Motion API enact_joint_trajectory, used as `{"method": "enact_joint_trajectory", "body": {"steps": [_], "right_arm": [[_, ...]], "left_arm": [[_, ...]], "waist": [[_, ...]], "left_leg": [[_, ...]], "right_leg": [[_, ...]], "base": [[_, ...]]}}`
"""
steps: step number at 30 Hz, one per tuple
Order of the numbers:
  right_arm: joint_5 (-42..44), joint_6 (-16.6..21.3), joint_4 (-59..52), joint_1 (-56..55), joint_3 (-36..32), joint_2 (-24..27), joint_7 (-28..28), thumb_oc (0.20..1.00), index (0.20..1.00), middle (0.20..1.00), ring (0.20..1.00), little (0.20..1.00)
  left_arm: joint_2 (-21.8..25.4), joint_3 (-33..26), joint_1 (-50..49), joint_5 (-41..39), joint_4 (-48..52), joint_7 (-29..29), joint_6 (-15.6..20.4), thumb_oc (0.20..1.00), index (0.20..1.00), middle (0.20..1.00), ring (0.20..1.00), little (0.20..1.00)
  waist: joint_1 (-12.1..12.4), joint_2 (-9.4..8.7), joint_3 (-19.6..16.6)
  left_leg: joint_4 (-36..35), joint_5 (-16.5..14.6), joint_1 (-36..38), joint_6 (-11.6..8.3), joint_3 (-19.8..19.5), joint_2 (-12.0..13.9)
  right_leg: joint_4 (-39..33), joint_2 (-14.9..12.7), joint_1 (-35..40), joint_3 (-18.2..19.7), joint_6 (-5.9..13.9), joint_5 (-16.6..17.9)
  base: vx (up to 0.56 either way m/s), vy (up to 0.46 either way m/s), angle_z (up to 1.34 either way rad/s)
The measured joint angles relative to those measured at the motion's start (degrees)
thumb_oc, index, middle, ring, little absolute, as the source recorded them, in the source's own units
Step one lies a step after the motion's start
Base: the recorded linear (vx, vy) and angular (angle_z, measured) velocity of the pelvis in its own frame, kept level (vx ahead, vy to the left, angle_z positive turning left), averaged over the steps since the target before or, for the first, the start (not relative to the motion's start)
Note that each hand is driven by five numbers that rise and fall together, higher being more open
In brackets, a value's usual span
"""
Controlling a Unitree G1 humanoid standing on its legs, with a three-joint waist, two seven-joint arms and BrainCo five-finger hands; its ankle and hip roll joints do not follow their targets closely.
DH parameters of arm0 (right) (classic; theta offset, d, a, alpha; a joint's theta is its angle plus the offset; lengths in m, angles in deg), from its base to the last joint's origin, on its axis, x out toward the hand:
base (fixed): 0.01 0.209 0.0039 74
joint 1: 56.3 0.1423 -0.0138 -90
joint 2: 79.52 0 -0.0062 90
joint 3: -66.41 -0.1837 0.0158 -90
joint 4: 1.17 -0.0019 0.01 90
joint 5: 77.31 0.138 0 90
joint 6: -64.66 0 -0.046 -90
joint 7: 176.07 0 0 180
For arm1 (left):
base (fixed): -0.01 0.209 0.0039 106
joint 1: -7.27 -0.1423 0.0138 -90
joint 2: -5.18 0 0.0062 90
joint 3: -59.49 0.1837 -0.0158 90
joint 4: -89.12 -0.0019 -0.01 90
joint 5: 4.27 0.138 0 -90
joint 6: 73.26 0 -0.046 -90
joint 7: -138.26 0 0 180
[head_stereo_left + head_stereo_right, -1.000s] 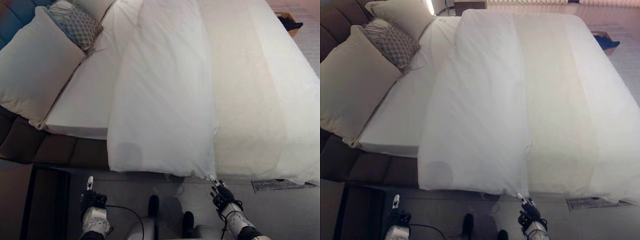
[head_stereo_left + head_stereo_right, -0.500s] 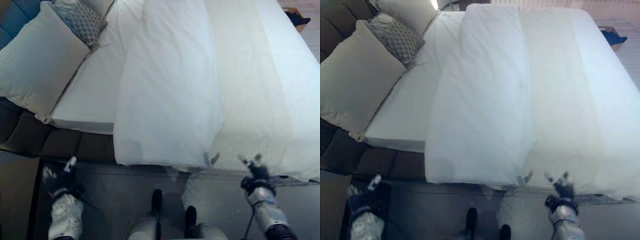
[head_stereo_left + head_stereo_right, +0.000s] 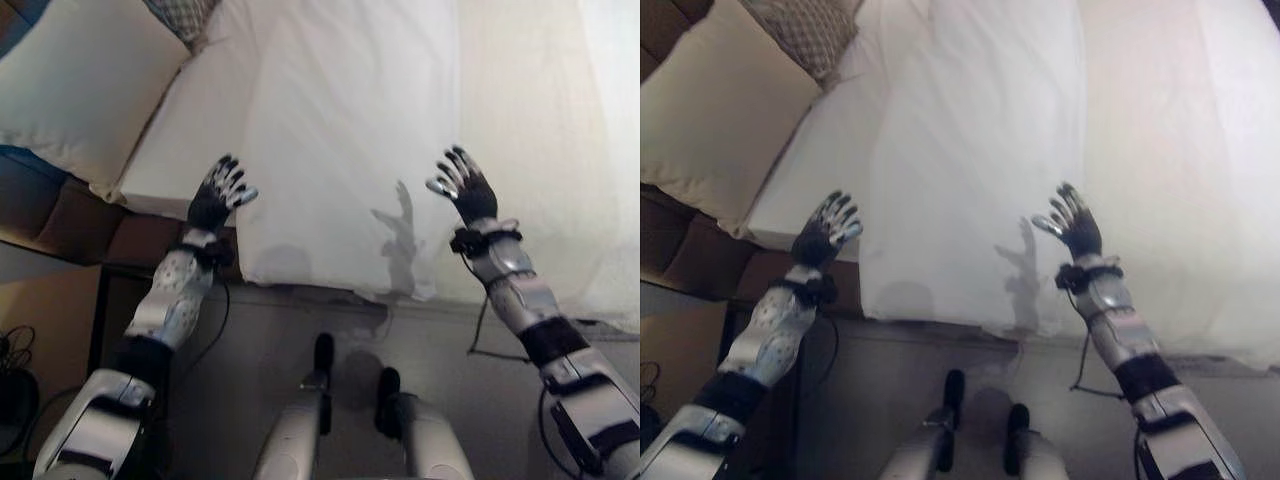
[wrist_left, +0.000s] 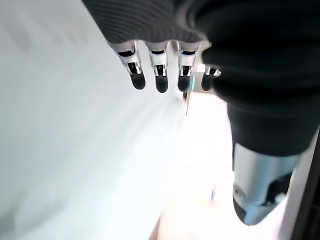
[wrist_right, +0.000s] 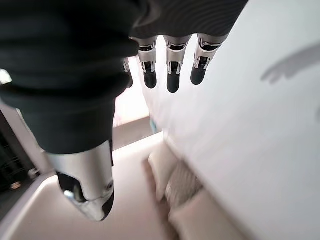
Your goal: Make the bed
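Both hands, left hand (image 3: pixel 215 195) and right hand (image 3: pixel 465 190), are now hovering raised over the folded white duvet (image 3: pixel 350 130), fingers spread wide and empty, likely readying to grasp its edge

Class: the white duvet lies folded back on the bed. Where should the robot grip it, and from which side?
Grip the duvet along its folded near edge that overhangs the mattress, one corner per hand, coming from the bedside. Left hand and right hand hover open above that edge, probably well placed.
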Motion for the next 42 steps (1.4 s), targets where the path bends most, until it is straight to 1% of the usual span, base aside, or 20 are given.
{"method": "enact_joint_trajectory", "body": {"steps": [1,2,4,5,6,7,8,9,10,11,12,13,15,20,23,27,33,35,38,42], "right_arm": [[2.3,0.5,0.5,3.2,3.1,-1.4,-0.2,1.0,1.0,1.0,1.0,1.0],[4.5,0.7,2.2,7.3,5.0,-2.8,-0.3,1.0,1.0,1.0,1.0,1.0],[6.2,0.8,4.6,11.0,5.6,-5.4,-0.1,1.0,1.0,1.0,1.0,1.0],[7.5,1.1,4.9,12.2,5.4,-6.1,0.2,1.0,1.0,1.0,1.0,1.0],[8.2,1.5,5.4,12.9,5.4,-6.5,0.3,1.0,1.0,1.0,1.0,1.0],[8.8,2.0,6.7,13.9,5.4,-7.0,0.3,1.0,1.0,1.0,1.0,1.0],[9.8,2.4,8.6,14.3,5.4,-7.1,1.0,1.0,1.0,1.0,1.0,1.0],[11.2,2.6,10.7,15.0,5.4,-7.5,1.8,1.0,1.0,1.0,1.0,1.0],[12.2,3.0,11.1,15.5,5.2,-7.7,2.0,1.0,1.0,1.0,1.0,1.0],[13.7,3.9,11.8,17.0,5.1,-8.1,2.2,1.0,1.0,1.0,1.0,1.0],[14.3,4.3,12.6,17.9,5.1,-8.7,2.3,1.0,1.0,1.0,1.0,1.0],[15.3,4.6,15.2,19.6,5.2,-10.1,2.9,1.0,1.0,1.0,1.0,1.0],[16.5,4.7,18.8,21.6,5.2,-11.1,4.1,1.0,1.0,1.0,1.0,1.0],[16.5,5.0,24.2,24.3,5.1,-10.5,6.0,1.0,1.0,1.0,1.0,1.0],[16.4,4.5,30.2,25.2,5.2,-9.5,8.9,1.0,1.0,1.0,1.0,1.0],[14.4,1.8,33.7,25.1,6.7,-7.8,10.4,1.0,1.0,1.0,1.0,1.0],[10.6,0.1,38.0,23.8,5.0,-7.5,12.6,1.0,1.0,1.0,1.0,1.0],[8.7,-1.0,40.0,22.7,3.7,-7.7,14.4,1.0,1.0,1.0,1.0,1.0],[7.8,-1.7,40.0,19.8,1.8,-8.7,15.7,1.0,1.0,1.0,1.0,1.0],[6.9,-2.0,40.4,16.0,0.2,-9.7,16.3,1.0,1.0,1.0,1.0,1.0]], "left_arm": [[-0.2,1.3,3.5,-1.3,-1.0,0.1,0.2,1.0,1.0,1.0,1.0,1.0],[-1.1,1.7,7.6,-3.1,-3.9,0.0,0.2,1.0,1.0,1.0,1.0,1.0],[-3.3,1.4,11.2,-6.5,-8.4,-0.6,0.2,1.0,1.0,1.0,1.0,1.0],[-3.9,0.8,11.0,-8.1,-8.3,-0.9,0.6,1.0,1.0,1.0,1.0,1.0],[-4.3,0.5,11.0,-9.0,-8.7,-1.0,0.6,1.0,1.0,1.0,1.0,1.0],[-4.7,0.2,11.0,-9.6,-9.6,-1.1,0.6,1.0,1.0,1.0,1.0,1.0],[-6.1,-0.1,11.3,-10.8,-11.6,-1.8,0.6,1.0,1.0,1.0,1.0,1.0],[-7.8,-0.3,11.5,-11.8,-13.0,-2.6,0.6,1.0,1.0,1.0,1.0,1.0],[-8.3,-0.3,11.8,-12.3,-13.3,-2.7,0.7,1.0,1.0,1.0,1.0,1.0],[-8.9,-0.8,12.3,-13.1,-13.6,-2.8,0.7,1.0,1.0,1.0,1.0,1.0],[-8.9,-1.0,12.4,-13.4,-13.6,-2.9,0.7,1.0,1.0,1.0,1.0,1.0],[-9.3,-1.5,12.9,-14.2,-15.5,-3.4,0.8,1.0,1.0,1.0,1.0,1.0],[-10.5,-2.6,13.8,-16.1,-18.2,-4.1,0.9,1.0,1.0,1.0,1.0,1.0],[-10.4,-3.1,17.2,-16.2,-22.3,-5.4,2.1,1.0,1.0,1.0,1.0,1.0],[-10.3,-3.6,19.3,-15.9,-25.6,-7.1,2.6,1.0,1.0,1.0,1.0,1.0],[-10.2,-3.6,19.7,-15.8,-29.2,-8.2,1.9,1.0,1.0,1.0,1.0,1.0],[-10.4,-6.1,16.1,-14.9,-32.3,-10.1,1.1,1.0,1.0,1.0,1.0,1.0],[-10.5,-7.2,14.2,-14.9,-33.1,-11.7,0.5,1.0,1.0,1.0,1.0,1.0],[-10.6,-7.5,12.5,-14.8,-33.1,-13.5,0.5,1.0,1.0,1.0,1.0,1.0],[-11.1,-8.7,11.4,-13.5,-32.6,-14.2,0.6,1.0,1.0,1.0,1.0,1.0]], "waist": [[-0.6,-0.56,0.9],[-0.5,-1.13,2.1],[-0.3,-0.78,3.0],[0.2,-0.77,3.0],[0.0,-0.94,3.1],[0.1,-0.9,3.3],[0.0,-1.05,3.5],[-1.1,-0.85,3.7],[-1.6,-0.91,3.7],[-1.5,-1.01,3.7],[-1.5,-1.0,3.7],[-1.6,-1.0,3.8],[-1.5,-1.02,3.8],[-1.7,-1.04,3.8],[-1.7,-1.06,3.8],[-1.8,-1.06,3.8],[-1.7,-1.05,3.8],[-1.6,-1.04,3.8],[-1.7,-1.04,3.8],[-1.7,-1.04,3.8]], "left_leg": [[2.5,-1.6,-2.0,0.86,0.8,-1.0],[6.2,-2.9,-4.8,1.14,2.0,-0.6],[8.4,-3.4,-7.8,1.76,3.2,0.0],[7.1,-3.2,-9.0,1.92,4.1,0.7],[6.2,-2.6,-9.5,2.1,4.5,1.0],[5.1,-2.0,-9.9,1.96,4.4,1.1],[3.6,-0.9,-10.1,2.33,3.6,0.6],[2.7,-0.1,-10.7,2.22,2.5,0.2],[1.9,0.2,-11.1,2.29,2.5,0.2],[0.5,1.9,-12.1,2.39,2.5,0.1],[0.0,1.6,-12.8,1.98,2.3,0.0],[-1.0,2.8,-13.4,2.15,1.9,0.1],[-1.2,3.1,-14.9,1.93,1.2,0.4],[-1.0,3.8,-19.0,1.24,-0.4,0.5],[-0.7,4.4,-22.8,0.94,-0.5,0.4],[-0.3,4.6,-25.3,0.85,-0.5,0.4],[0.2,4.7,-27.3,0.52,-1.0,0.0],[0.7,4.6,-28.3,0.43,-1.0,-0.2],[0.8,4.5,-28.9,0.31,-1.1,-0.2],[0.6,4.6,-29.0,0.19,-1.1,-0.2]], "right_leg": [[1.7,-0.5,-2.0,1.0,0.57,0.0],[3.8,-0.8,-4.7,2.3,1.11,-0.4],[2.5,-0.5,-6.9,3.0,1.08,1.1],[0.0,0.1,-8.0,3.1,1.71,2.4],[-1.0,0.4,-8.8,3.2,1.86,4.1],[-2.8,1.0,-8.9,3.4,1.89,4.9],[-3.6,1.5,-9.1,4.2,1.94,5.6],[-4.4,1.7,-9.3,5.7,2.29,5.6],[-4.4,1.6,-10.0,5.5,2.35,5.6],[-4.5,1.7,-11.5,5.5,2.43,5.9],[-4.4,1.6,-12.4,5.3,2.37,5.8],[-4.7,1.8,-13.1,5.1,2.15,6.1],[-4.6,1.9,-14.6,4.4,1.97,6.0],[-3.5,2.0,-18.6,2.8,1.58,5.7],[-1.6,1.8,-23.1,2.6,1.07,5.4],[-0.7,1.7,-25.7,2.5,1.0,5.4],[1.0,1.2,-28.1,2.1,0.13,4.7],[1.9,1.0,-29.2,2.0,0.04,4.4],[2.3,0.9,-29.9,2.0,0.02,4.4],[2.4,0.9,-30.1,2.0,0.02,4.4]], "base": [[0.06,0.189,-0.45],[0.03,0.137,-0.46],[0.05,0.075,-0.53],[0.09,-0.035,-0.54],[0.1,-0.081,-0.42],[0.04,0.009,-0.17],[0.01,0.048,0.21],[-0.06,0.034,0.33],[0.07,-0.057,0.32],[0.08,-0.074,0.1],[0.16,-0.079,0.09],[0.06,-0.078,0.1],[0.03,-0.09,0.11],[0.03,-0.034,0.12],[0.03,-0.009,0.04],[0.04,-0.006,0.0],[0.02,0.005,0.06],[0.0,-0.004,0.05],[0.0,0.0,0.0],[0.0,0.0,0.0]]}}
